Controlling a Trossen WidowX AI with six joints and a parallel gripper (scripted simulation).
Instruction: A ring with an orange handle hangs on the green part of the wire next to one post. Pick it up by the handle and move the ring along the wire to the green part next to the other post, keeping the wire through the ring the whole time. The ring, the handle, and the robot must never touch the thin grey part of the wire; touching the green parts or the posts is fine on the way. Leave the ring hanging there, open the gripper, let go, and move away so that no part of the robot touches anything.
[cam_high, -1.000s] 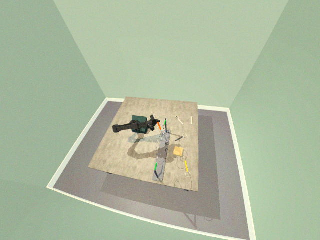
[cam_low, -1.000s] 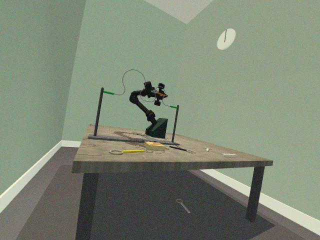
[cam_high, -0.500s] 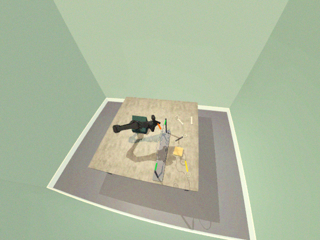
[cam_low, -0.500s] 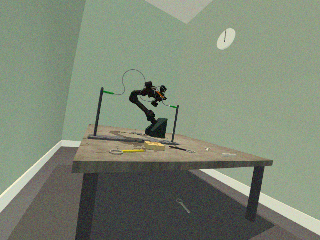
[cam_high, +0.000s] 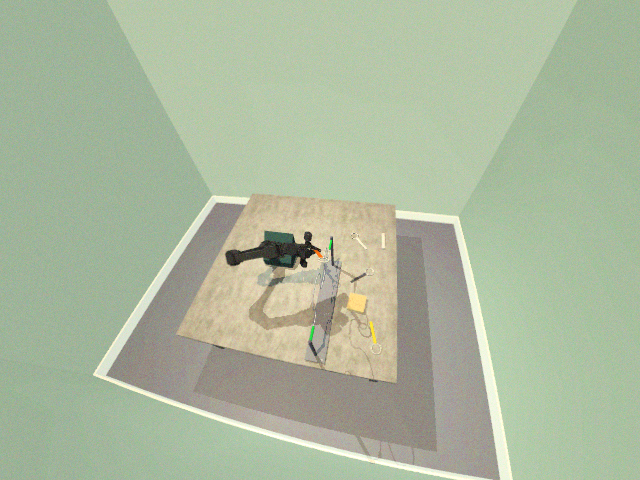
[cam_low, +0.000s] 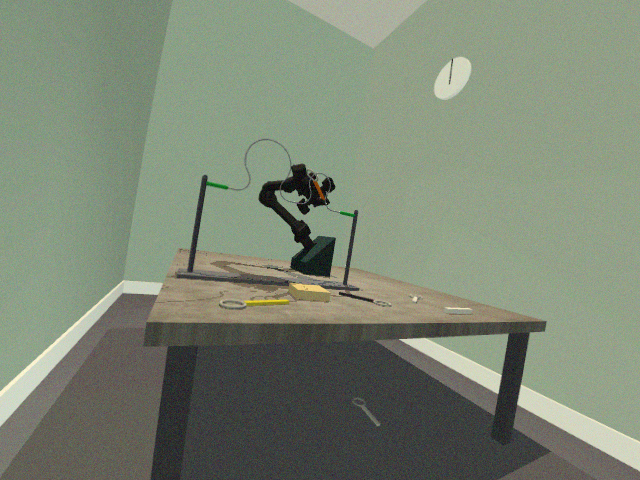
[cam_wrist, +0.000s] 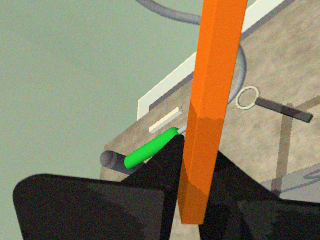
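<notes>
My gripper (cam_high: 314, 251) (cam_wrist: 187, 144) is shut on the orange handle (cam_high: 318, 254) (cam_low: 318, 189) (cam_wrist: 212, 90), which slants in the exterior view. The ring is small at the handle's far end, among the wire's bends; whether it touches the wire I cannot tell. In the wrist view the handle hides part of the curves behind it. The thin grey wire (cam_low: 266, 139) arches high on the left. One green part (cam_high: 330, 244) (cam_low: 347, 213) (cam_wrist: 152, 147) is near my gripper, beside the right post (cam_low: 351, 248). The other green part (cam_high: 312, 333) (cam_low: 217, 185) is at the left post (cam_low: 197, 224).
The grey base (cam_high: 323, 315) bears both posts. On the table lie a yellow block (cam_high: 357, 303) (cam_low: 309, 292), a yellow-handled ring (cam_high: 372, 332) (cam_low: 266, 302), a dark-handled ring (cam_high: 358, 277) (cam_wrist: 282, 109), a pale-handled ring (cam_high: 360, 242) and a white bar (cam_high: 383, 240) (cam_low: 458, 310) (cam_wrist: 165, 120).
</notes>
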